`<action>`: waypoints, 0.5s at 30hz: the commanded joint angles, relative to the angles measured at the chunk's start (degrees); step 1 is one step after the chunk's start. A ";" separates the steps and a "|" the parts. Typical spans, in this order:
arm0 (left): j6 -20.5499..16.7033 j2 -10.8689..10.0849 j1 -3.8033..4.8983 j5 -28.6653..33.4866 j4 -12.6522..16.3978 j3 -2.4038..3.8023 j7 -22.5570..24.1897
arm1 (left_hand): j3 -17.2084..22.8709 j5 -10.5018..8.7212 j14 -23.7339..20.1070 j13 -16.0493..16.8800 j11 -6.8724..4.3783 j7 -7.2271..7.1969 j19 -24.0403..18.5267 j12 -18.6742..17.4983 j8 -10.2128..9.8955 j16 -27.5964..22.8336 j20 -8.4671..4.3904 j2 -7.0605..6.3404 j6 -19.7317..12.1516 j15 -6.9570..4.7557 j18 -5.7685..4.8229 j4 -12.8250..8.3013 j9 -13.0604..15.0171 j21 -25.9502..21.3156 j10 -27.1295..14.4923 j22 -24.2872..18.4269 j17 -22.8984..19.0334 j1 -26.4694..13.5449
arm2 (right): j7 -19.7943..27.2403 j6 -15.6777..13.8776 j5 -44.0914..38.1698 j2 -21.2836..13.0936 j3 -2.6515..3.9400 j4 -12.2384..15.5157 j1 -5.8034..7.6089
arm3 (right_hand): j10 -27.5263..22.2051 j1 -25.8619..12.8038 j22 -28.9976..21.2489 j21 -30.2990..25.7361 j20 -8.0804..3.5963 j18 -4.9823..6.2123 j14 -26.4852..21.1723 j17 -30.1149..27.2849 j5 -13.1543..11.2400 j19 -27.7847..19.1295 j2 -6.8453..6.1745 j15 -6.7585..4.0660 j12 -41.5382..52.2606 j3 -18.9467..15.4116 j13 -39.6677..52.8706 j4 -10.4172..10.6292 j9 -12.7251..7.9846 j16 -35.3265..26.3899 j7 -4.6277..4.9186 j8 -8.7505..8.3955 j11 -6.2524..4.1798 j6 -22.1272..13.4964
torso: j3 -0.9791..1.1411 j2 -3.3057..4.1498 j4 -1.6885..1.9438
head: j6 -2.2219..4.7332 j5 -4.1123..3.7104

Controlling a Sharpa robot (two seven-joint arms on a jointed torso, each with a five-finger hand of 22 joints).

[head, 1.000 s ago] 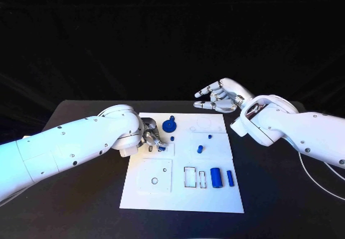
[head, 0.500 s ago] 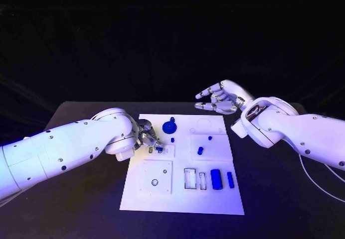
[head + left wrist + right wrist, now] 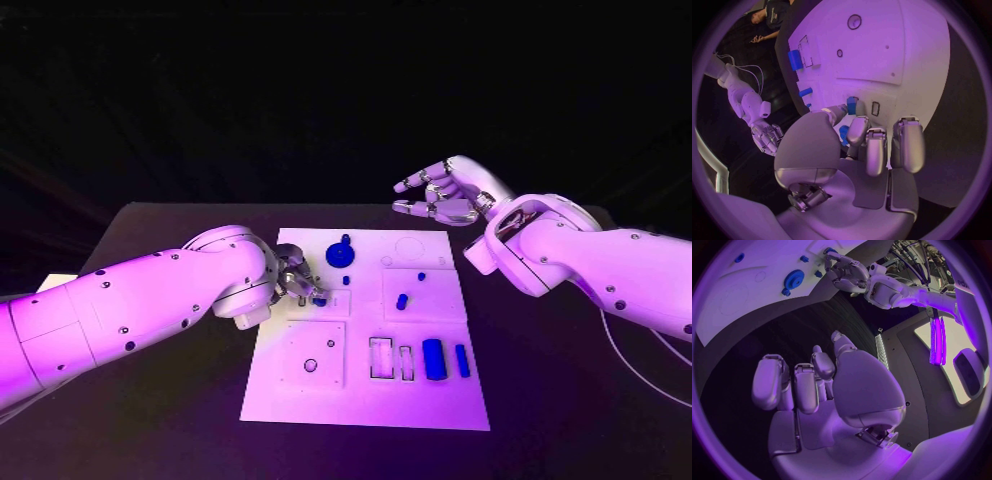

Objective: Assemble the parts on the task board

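Note:
The white task board [image 3: 361,400] lies in the middle of the table. My left hand [image 3: 299,280] hovers low over its left edge and pinches a small blue part [image 3: 319,300] between thumb and fingertip; in the left wrist view this part [image 3: 852,105] sits right beside a small rectangular slot [image 3: 875,108]. A blue gear [image 3: 342,253] stands on the board's far side. My right hand [image 3: 444,195] is raised beyond the board's far right corner, fingers apart and loosely curled, holding nothing.
On the board lie a thick blue cylinder [image 3: 433,358] and a slim blue bar [image 3: 462,358] next to two rectangular slots [image 3: 381,357]. Small blue pieces [image 3: 402,299] sit mid-board. Black table [image 3: 562,400] surrounds the board.
My left hand has shifted slightly nearer along the board's left edge with the small blue part. The right hand has hardly moved.

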 commanded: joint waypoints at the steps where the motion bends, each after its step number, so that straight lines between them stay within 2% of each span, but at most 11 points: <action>1: -0.60 0.13 -0.11 -2.19 0.02 0.01 0.18 | 8.82 0.20 5.95 0.03 -0.14 -0.22 0.51 0.19 0.21 0.18 0.08 0.54 0.26 -0.01 -0.35 -8.34 0.01 0.19 0.41 3.88 15.10 0.07 | 0.72 -0.58 0.34 -0.03 0.02 0.07 -0.03 | -0.48 0.33 -0.05 -0.20 -0.23 1.08 3.57 4.21 0.24 -0.21 0.29 0.13 -0.29 -0.35 -0.04 -0.07 0.06 -0.24 0.08 0.00 -0.10 0.20 | 0.01 -0.01 -0.01 | 0.02 0.00; 15: 0.28 0.27 -0.39 -4.07 0.21 0.02 -0.52 | 9.00 0.21 5.95 0.18 -0.16 -0.23 0.61 0.36 0.24 0.18 0.07 0.57 0.26 -0.02 -0.39 -8.45 0.09 0.31 0.55 4.05 15.10 -0.12 | 0.57 -0.44 0.41 -0.15 0.02 0.14 -0.03 | -0.44 0.33 0.05 -0.15 -0.23 1.07 3.59 4.33 0.28 -0.17 0.30 0.13 -0.20 -0.36 0.01 -0.06 0.07 -0.15 0.09 0.00 -0.10 0.20 | 0.00 -0.02 -0.07 | -0.34 0.11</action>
